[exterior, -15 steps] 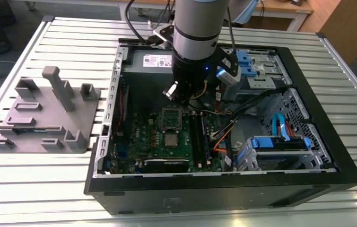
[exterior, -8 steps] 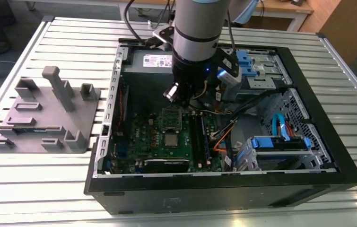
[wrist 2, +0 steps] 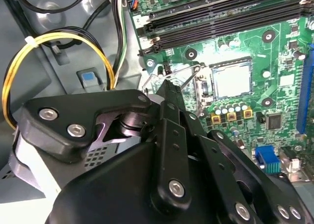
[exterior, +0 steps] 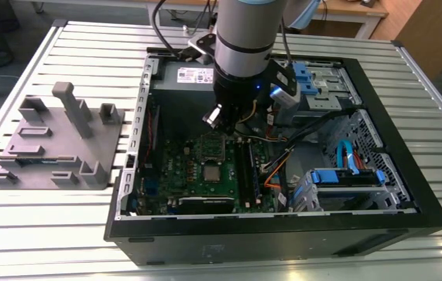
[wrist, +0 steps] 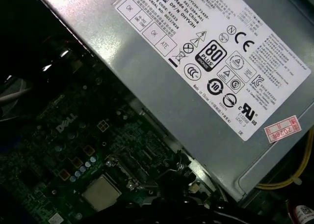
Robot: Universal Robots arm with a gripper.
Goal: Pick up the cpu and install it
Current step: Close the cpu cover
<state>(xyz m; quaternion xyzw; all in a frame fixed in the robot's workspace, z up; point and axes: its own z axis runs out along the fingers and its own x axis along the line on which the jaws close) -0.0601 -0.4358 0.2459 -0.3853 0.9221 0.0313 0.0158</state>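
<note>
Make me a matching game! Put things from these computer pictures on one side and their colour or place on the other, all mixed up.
Things:
1. cpu
2. grey fixture
3. looped cable
4. power supply box

Matches:
A. yellow
B. on the table, outside the computer case
C. big and silver-grey, with a red sticker
D. on the green board

Pairs: 1-D, 2-B, 3-A, 4-C
</note>
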